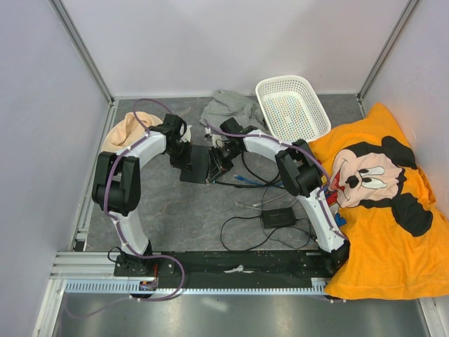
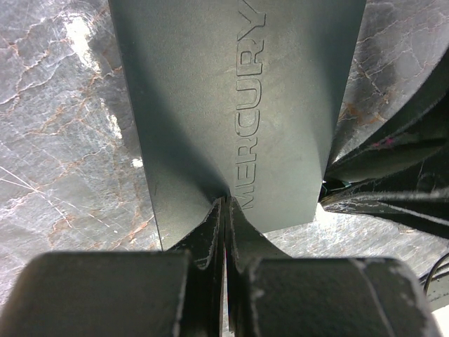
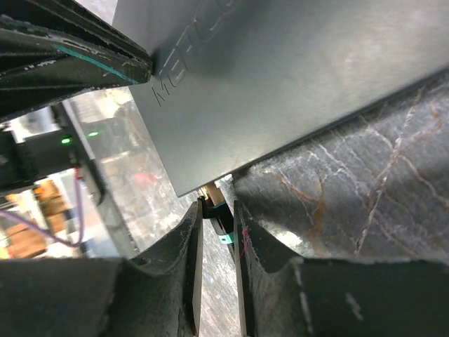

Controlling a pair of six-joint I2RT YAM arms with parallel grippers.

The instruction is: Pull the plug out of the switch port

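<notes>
- Right tool [image 3: 216, 209] nearest the right wrist lens: fingers drawn in on the plug [image 3: 220, 223], one at each side, no clear gap showing; judged clamped on it
- Plug lies at the edge of the switch box [image 3: 295, 77], its pale tip touching that edge; the switch port is hidden behind the tip, so seating depth cannot be read; judged not yet pulled
- Left tool [image 2: 224, 210] has its fingers together with nothing between them, tips bearing on the box's top face, beside the MERCURY lettering
- Reason, as judged: the left arm pins the box to the desk [image 2: 56, 140] so that it does not slide when the right arm draws on the plug
- Next move calls for a straight pull along the plug's axis, away from the box; the risk is the latch holding and the box dragging along
</notes>
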